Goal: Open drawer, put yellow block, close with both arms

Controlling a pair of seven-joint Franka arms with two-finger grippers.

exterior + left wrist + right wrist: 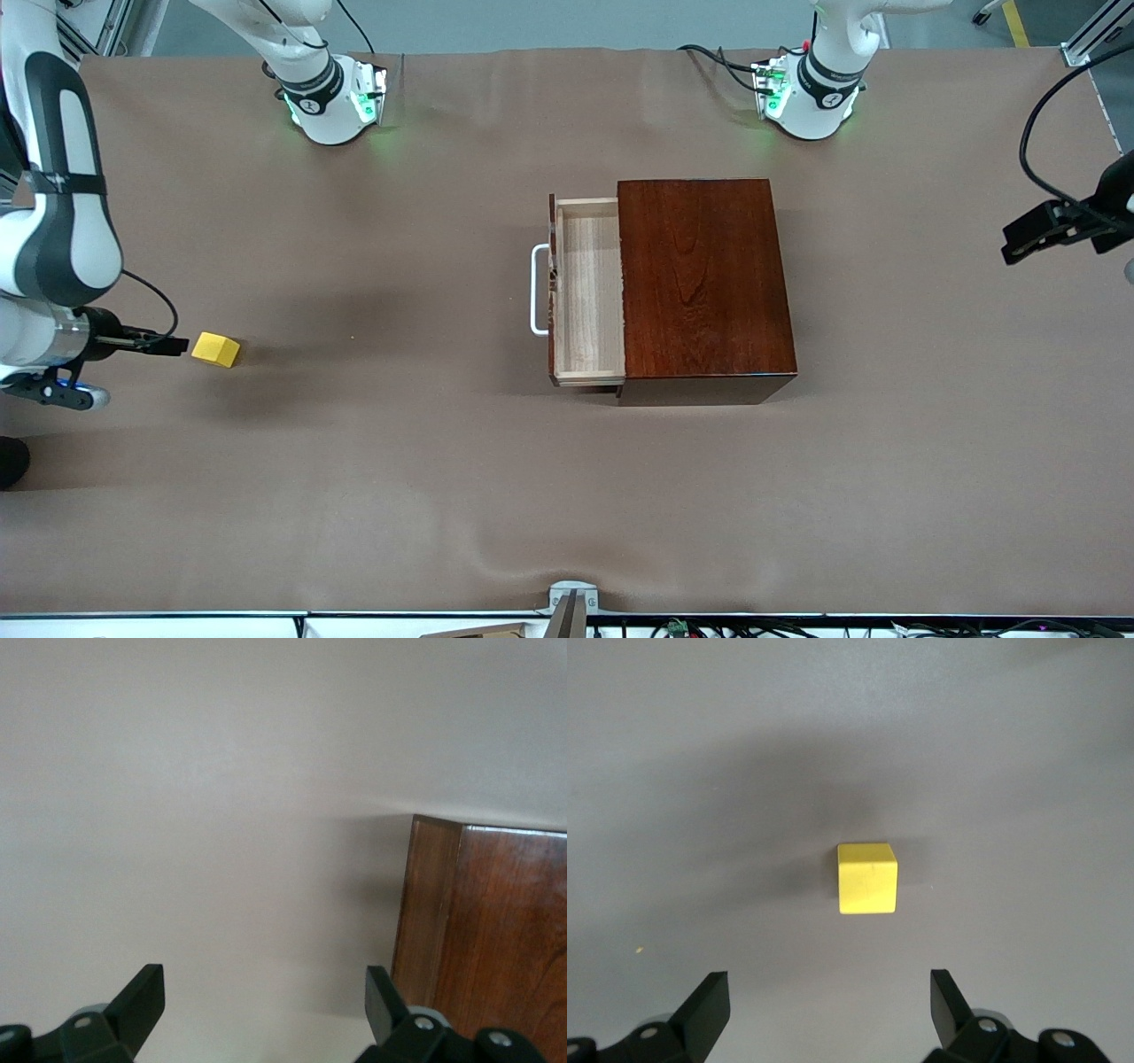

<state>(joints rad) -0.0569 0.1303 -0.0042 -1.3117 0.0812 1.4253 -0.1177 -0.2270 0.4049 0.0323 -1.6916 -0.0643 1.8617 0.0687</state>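
Front view: right end effector open, over the table just beside the yellow block (not gripped). Off-centre descent could shove the block. Drawer open. Left end effector open, waiting near the box.

My desk wears matt brown cloth-like sheeting. The box looks glossy reddish wood, its drawer pale raw wood. The yellow block seems smooth and matt.
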